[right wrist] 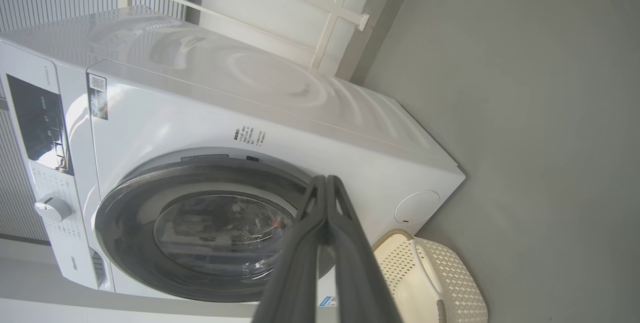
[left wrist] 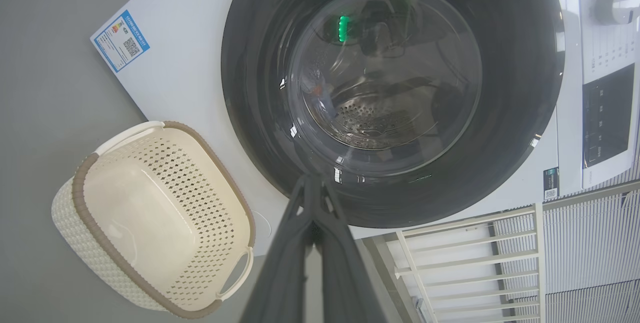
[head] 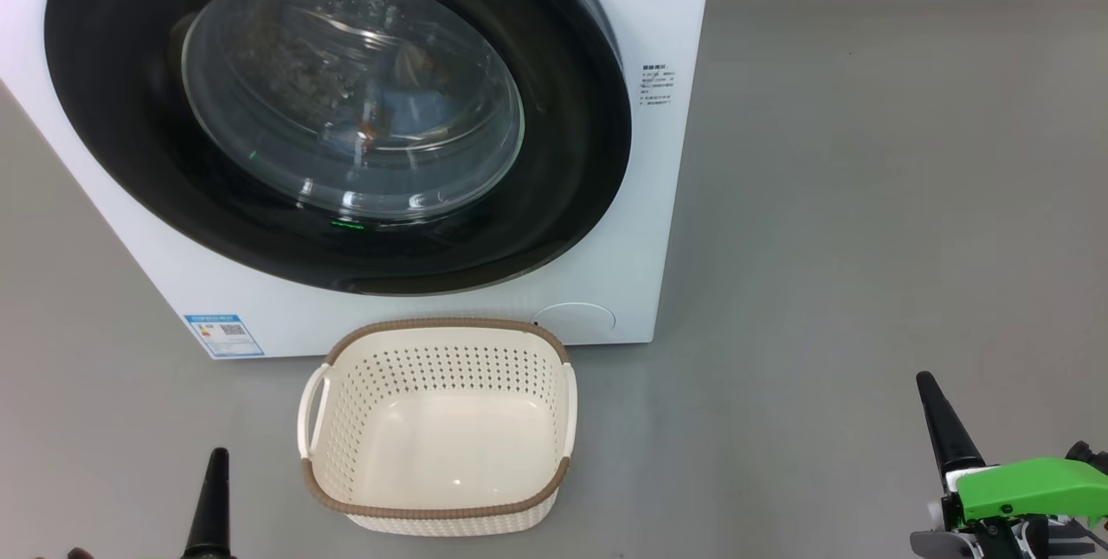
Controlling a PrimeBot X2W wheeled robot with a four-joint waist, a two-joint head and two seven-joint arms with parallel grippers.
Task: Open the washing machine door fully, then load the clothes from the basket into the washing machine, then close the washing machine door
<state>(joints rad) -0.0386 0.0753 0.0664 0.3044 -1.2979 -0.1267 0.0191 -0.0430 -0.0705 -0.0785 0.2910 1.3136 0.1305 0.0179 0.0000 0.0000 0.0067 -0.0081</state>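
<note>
The washing machine door sits shut against the white washing machine. Through its glass the clothes show as a blue patch with orange inside the drum. The basket stands on the grey floor just before the machine, its bottom bare. A blue label sticker with a QR code marks the lower front corner; the black print beside the door is too small to read. The left gripper and the right gripper are up in the air, apart from everything, fingers pressed together on nothing
</note>
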